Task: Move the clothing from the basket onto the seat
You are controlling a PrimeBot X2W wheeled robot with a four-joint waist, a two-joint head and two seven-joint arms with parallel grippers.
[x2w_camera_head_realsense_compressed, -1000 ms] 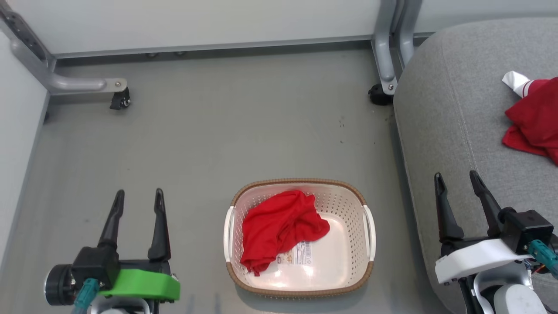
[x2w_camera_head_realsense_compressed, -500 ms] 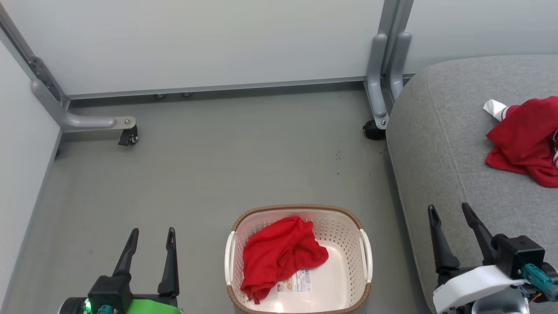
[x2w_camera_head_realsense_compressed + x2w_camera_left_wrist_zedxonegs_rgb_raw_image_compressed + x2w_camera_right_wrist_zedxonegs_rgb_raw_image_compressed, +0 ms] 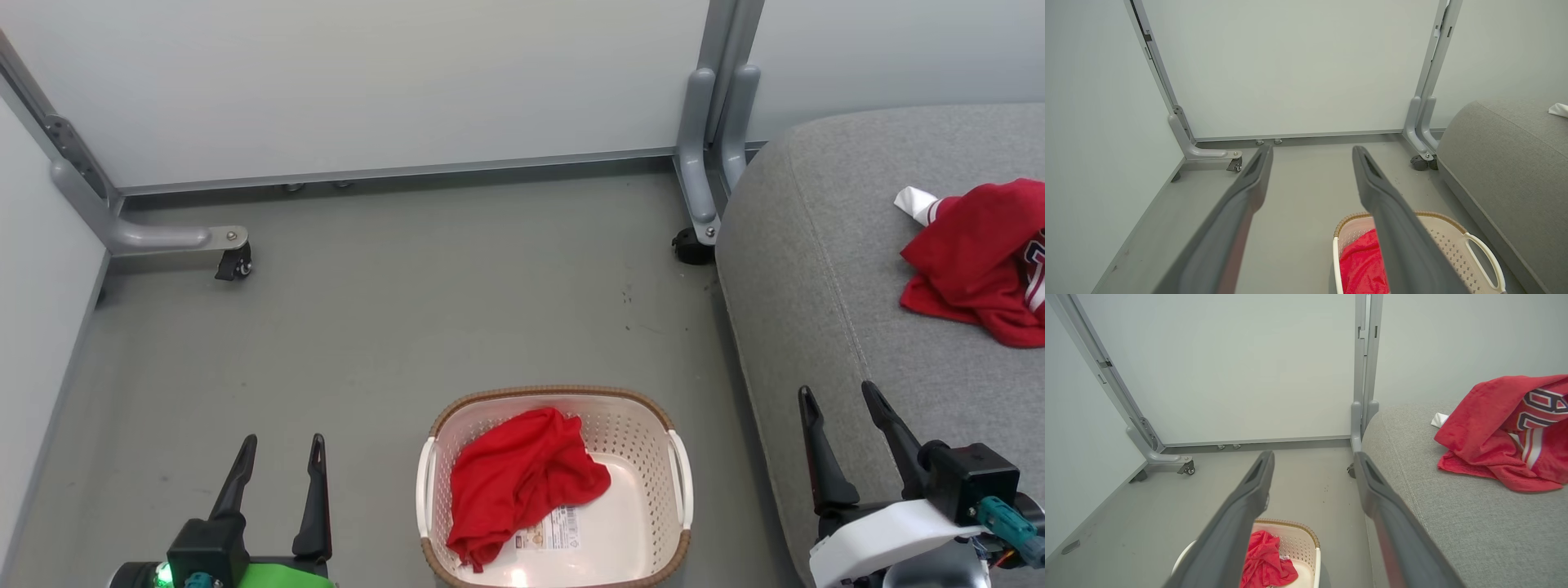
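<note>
Grey seat [image 3: 816, 327] at the right holds the jersey [image 3: 971, 261]; the basket [image 3: 645, 404] on the near floor [image 3: 408, 327] holds the other red garment [image 3: 514, 482] in its left half. Both the left gripper [image 3: 282, 441] and the right gripper [image 3: 837, 390] hang spread and empty, so it seems best to pinch that garment's raised folds, clear of the rim.

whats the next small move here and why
Probably swing the left end effector over the basket and down toward the red garment inside. It and the right end effector are open and empty, and the jersey already lies on the seat.
</note>
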